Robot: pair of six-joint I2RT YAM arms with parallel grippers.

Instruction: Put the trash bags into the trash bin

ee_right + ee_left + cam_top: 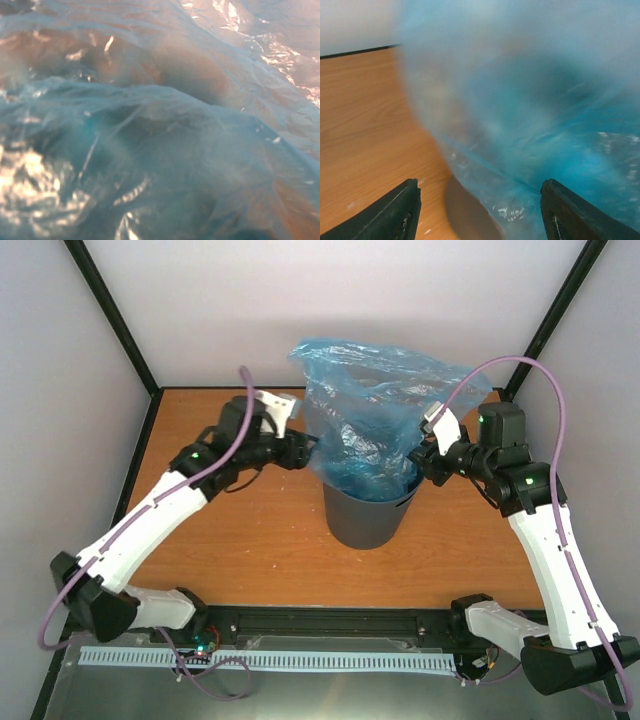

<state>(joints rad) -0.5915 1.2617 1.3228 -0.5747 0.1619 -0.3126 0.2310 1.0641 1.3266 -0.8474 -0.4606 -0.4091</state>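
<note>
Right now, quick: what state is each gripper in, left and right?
Left gripper: open, jaws wide apart at the trash bag, gripping nothing.
Right gripper: pressed against the bag; open or shut cannot be told.

**Even light up top, blur at both wrists**

You are getting bright, even light in the top view, and shadows are falling faint and soft on the table. Your left wrist camera is smearing the trash bag into a blue blur with no clear edge. Your right wrist camera is showing only plastic film, with white glints flaring and everything looking soft.
</note>
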